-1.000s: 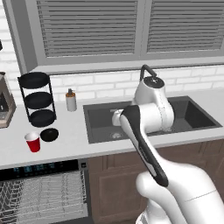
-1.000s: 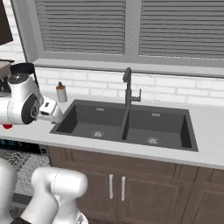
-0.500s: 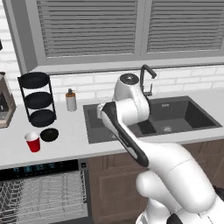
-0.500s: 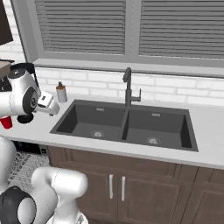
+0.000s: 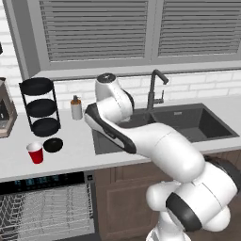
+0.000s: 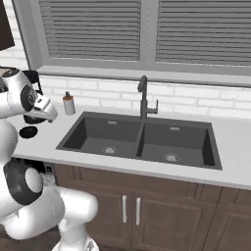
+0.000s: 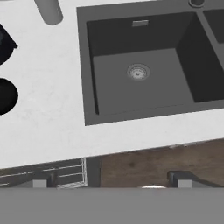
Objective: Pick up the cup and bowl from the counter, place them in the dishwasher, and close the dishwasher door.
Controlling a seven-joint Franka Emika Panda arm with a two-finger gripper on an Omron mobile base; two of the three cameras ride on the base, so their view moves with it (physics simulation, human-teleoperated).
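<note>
Two light, rigid items, the cup and bowl, stand side by side on the surface well to the left of the open, empty end effector; I judge both slippery, best pinched across a rim wall.

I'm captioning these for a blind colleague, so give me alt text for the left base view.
A white robot arm arcs left over a light counter with a black sink. A red cup and a black bowl sit near the counter's front edge, before a three-tier stand and a soap bottle. Below them, the dishwasher shows its wire racks.
</note>
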